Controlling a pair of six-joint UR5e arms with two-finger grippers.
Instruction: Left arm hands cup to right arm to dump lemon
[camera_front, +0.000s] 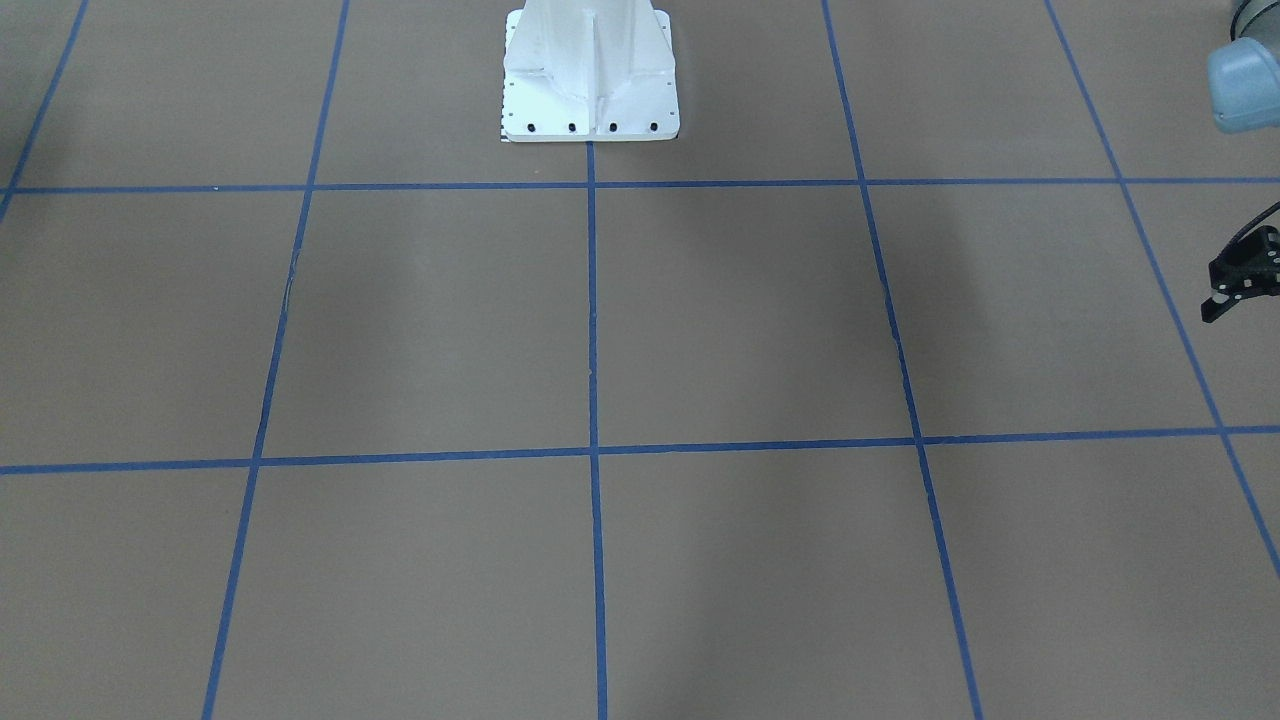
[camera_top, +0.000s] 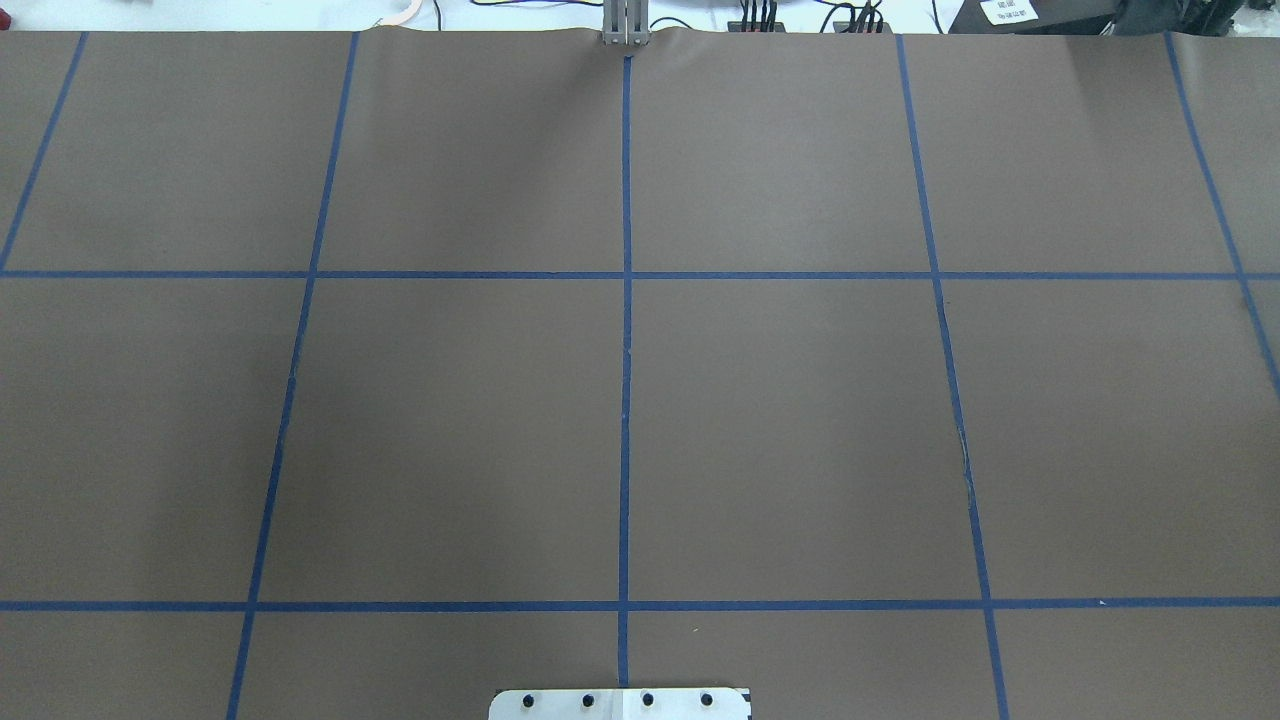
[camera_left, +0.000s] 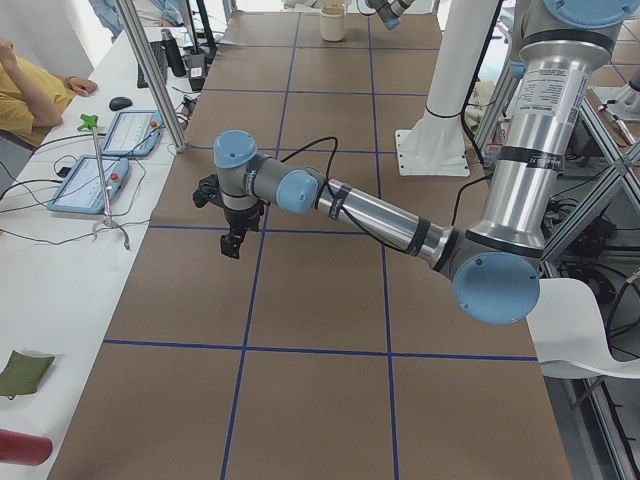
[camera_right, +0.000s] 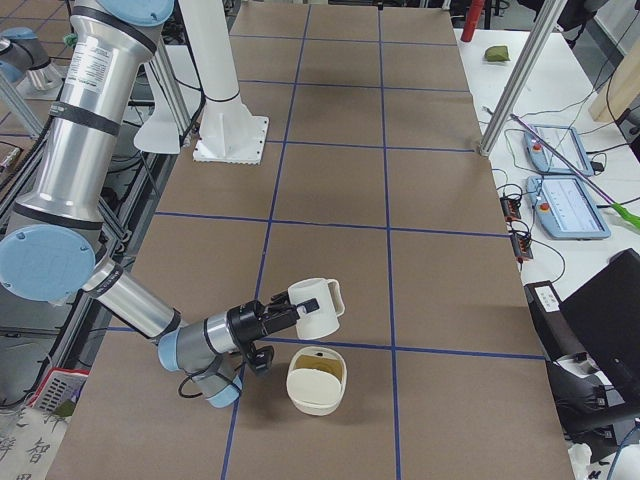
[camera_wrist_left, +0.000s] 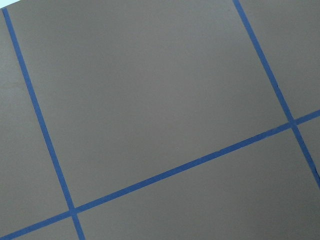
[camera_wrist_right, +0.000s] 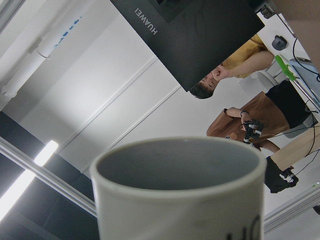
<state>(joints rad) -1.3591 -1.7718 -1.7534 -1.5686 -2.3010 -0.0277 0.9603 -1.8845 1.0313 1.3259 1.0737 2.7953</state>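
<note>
In the exterior right view the white cup (camera_right: 318, 305) hangs tipped on its side at the fingers of my right gripper (camera_right: 285, 315). That gripper is shut on the cup. Just below the cup stands a white bowl (camera_right: 316, 398) with a dull yellow patch inside, and I cannot tell whether that is the lemon. The right wrist view has the cup's rim (camera_wrist_right: 180, 172) and grey inside in its lower middle, with no lemon showing there. My left gripper (camera_front: 1225, 300) hovers over the table far from the cup, cut off by the frame edge. Nothing shows at its fingers (camera_left: 232, 245), and I cannot tell its state.
The white pedestal base (camera_front: 590, 80) is bolted at the robot's side of the brown, blue-taped table (camera_top: 800, 400). Metal posts (camera_right: 520, 85) and control tablets (camera_right: 565, 205) line the operators' side. Seated people (camera_wrist_right: 235, 125) show beyond the cup.
</note>
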